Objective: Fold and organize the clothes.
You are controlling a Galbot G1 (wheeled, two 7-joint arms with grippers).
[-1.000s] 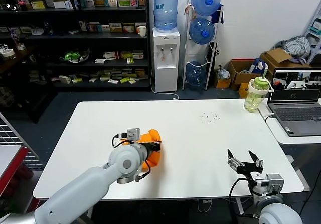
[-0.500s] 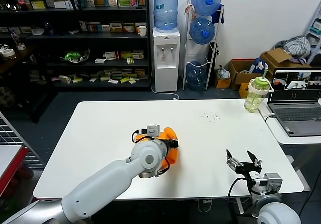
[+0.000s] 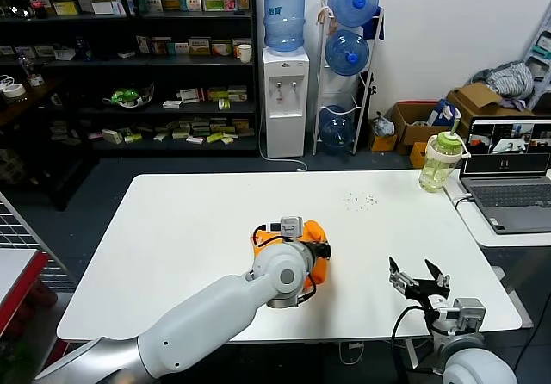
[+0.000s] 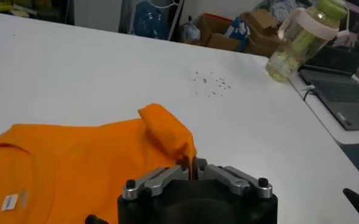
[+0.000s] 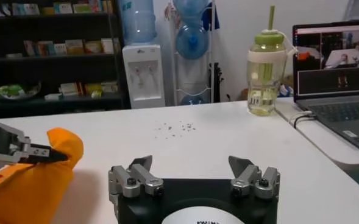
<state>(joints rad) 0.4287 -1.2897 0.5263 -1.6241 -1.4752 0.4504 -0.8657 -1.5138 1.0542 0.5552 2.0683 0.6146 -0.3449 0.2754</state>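
Note:
The orange T-shirt lies mostly flat on the white table near its middle, mostly hidden behind my left arm in the head view. My left gripper is shut on a raised fold of the T-shirt, which spreads flat with its collar and label showing. In the right wrist view the T-shirt hangs from the left gripper. My right gripper is open and empty near the table's front right edge; it also shows in its own view.
A green drink bottle and an open laptop stand at the far right. Small dark crumbs dot the table behind the shirt. Shelves, a water dispenser and boxes stand beyond the table.
My left gripper has dragged the T-shirt to the right across the table, from left of centre to about the middle. The right gripper has stayed in place.

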